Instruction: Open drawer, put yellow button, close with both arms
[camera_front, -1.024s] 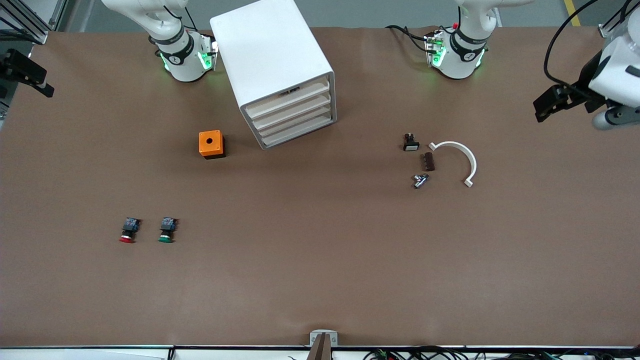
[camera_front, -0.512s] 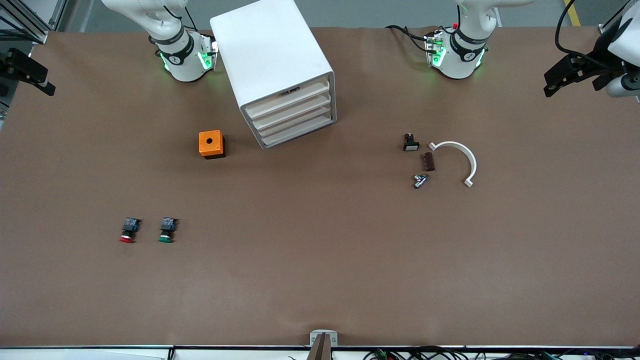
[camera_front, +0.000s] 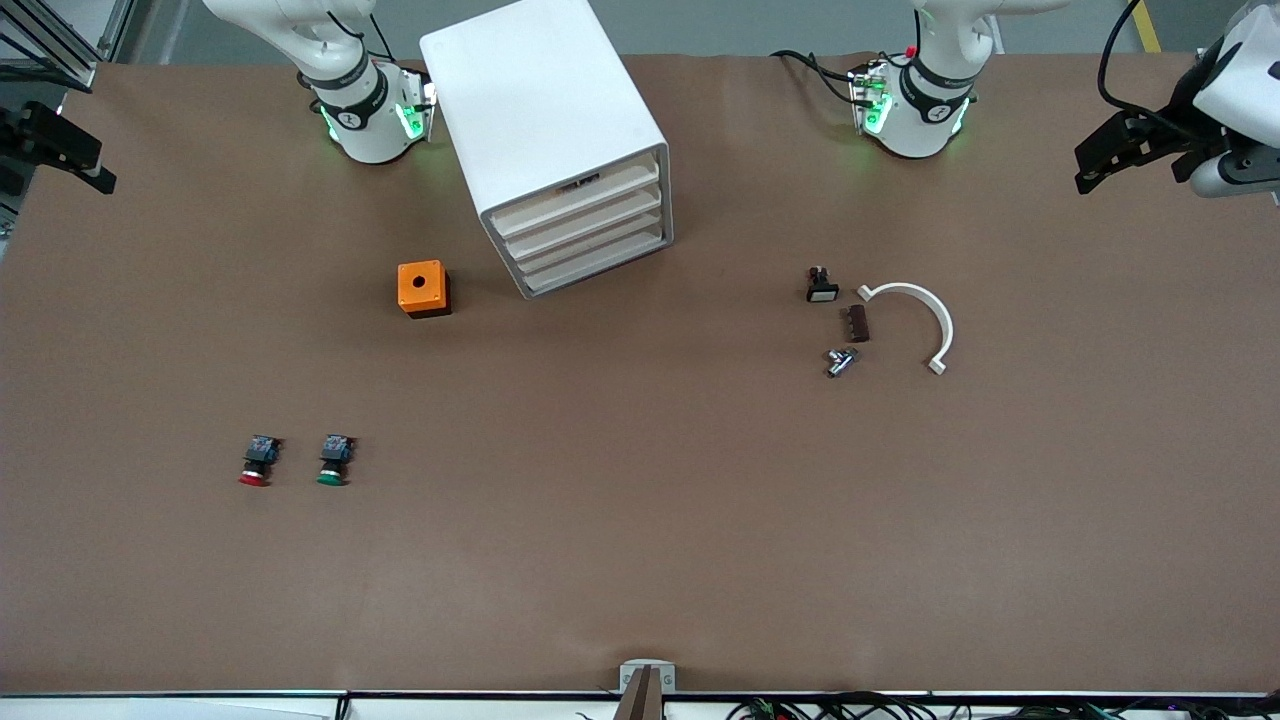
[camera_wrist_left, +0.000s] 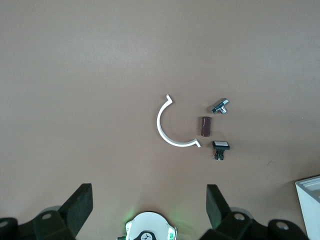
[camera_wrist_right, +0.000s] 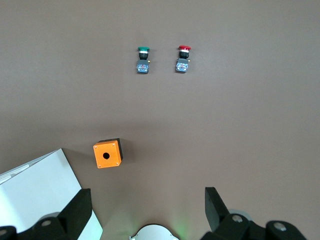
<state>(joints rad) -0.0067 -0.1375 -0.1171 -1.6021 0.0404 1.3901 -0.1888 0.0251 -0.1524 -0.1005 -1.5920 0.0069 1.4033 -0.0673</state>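
The white cabinet (camera_front: 545, 110) stands between the two arm bases. Its top drawer (camera_front: 575, 197) sits flush with the three drawers below it. The yellow button is not in view. My left gripper (camera_front: 1095, 168) hangs open and empty high over the left arm's end of the table; its wrist view (camera_wrist_left: 148, 207) shows the jaws wide apart. My right gripper (camera_front: 65, 160) hangs open and empty over the right arm's end; its wrist view (camera_wrist_right: 148, 207) also shows the jaws wide apart.
An orange box with a hole (camera_front: 423, 288) sits beside the cabinet. A red-capped button (camera_front: 256, 462) and a green-capped button (camera_front: 333, 461) lie nearer the camera. A white arc (camera_front: 925, 310), brown block (camera_front: 857, 323), metal fitting (camera_front: 840, 361) and black switch (camera_front: 821, 286) lie toward the left arm's end.
My left gripper has shifted a little toward the far edge of the table. My right gripper has shifted slightly. Nothing on the table has moved.
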